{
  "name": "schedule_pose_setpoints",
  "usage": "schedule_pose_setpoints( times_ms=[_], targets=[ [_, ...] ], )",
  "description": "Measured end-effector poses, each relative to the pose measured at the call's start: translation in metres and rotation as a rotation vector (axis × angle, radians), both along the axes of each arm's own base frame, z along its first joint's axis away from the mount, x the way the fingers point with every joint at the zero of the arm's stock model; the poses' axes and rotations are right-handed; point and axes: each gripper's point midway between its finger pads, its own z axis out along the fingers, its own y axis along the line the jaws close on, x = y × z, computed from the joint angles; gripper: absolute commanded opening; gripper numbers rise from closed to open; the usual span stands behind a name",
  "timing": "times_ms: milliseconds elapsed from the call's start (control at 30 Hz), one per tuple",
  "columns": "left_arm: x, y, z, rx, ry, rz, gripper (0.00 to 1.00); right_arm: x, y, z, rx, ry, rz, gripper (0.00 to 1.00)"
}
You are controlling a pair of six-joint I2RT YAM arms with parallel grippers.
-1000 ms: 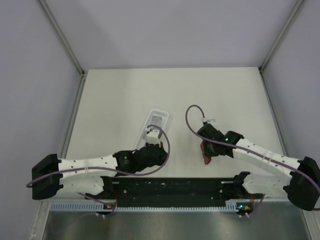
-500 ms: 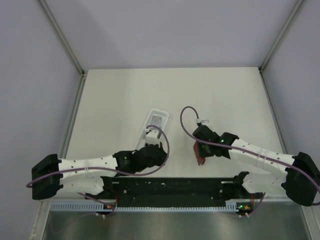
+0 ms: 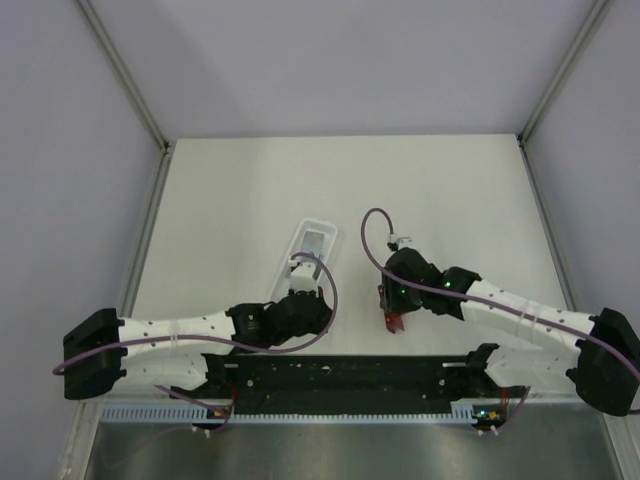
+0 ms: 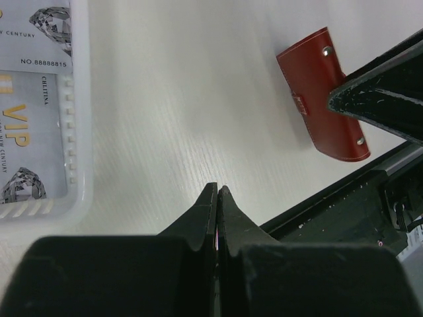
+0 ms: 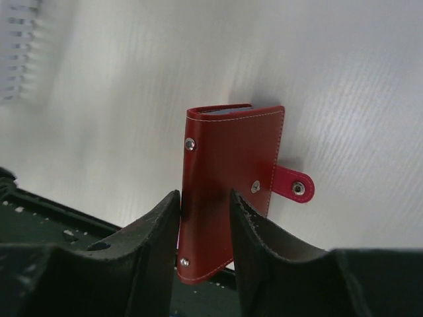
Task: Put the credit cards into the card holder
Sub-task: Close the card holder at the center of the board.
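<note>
From above, the right claw (image 3: 391, 303) has swung toward the middle of the table (image 3: 240, 190) over the last second, and the wallet (image 3: 392, 320) has come along with it. The wallet now shows as a red sliver just under the claw, closer to the tray (image 3: 318, 222) than it was. The left claw (image 3: 303, 285) has not shifted and sits at the near end of the tray, where the grey cards (image 3: 315, 243) lie.

In the left wrist view, the left claw (image 4: 217, 201) is pressed together with nothing between its tips. The cards (image 4: 33, 99) lie flat inside the tray (image 4: 78, 132) to its left. The wallet (image 4: 322, 92) is on the table off to its right, with one dark finger of the right claw (image 4: 380, 99) over its far edge.

In the right wrist view, the right claw (image 5: 205, 218) is spread, one tip on either side of the wallet's (image 5: 228, 178) lower half. We judge it is letting go, since the gap has widened from a tighter hold a moment ago. The wallet is shut, and its tab (image 5: 291, 185) pokes out loose to one side. It stands on its edge rather than lying flat.

We think the wallet has merely been brought nearer the cards. It must still be opened, and no card has gone in yet.
</note>
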Motion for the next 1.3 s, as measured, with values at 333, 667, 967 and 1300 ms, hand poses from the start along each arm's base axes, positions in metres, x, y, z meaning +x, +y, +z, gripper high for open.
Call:
schedule_pose_setpoints(
  times_ms=[333,667,967,1300],
  targets=[
    [0.000,0.000,0.000,0.001,0.001,0.000,0.00,-0.003,0.024,0.031,0.224,-0.084,0.057,0.36],
    [0.000,-0.006,-0.007,0.049,0.005,-0.033,0.00,0.016,-0.015,0.047,0.214,-0.186,-0.115,0.19],
    [0.001,-0.014,-0.004,0.042,-0.003,-0.054,0.00,0.016,-0.041,0.023,0.173,-0.165,-0.190,0.16],
    [0.012,-0.012,-0.002,0.031,-0.016,-0.027,0.00,0.023,-0.052,0.039,0.228,-0.264,-0.246,0.40]
  ],
)
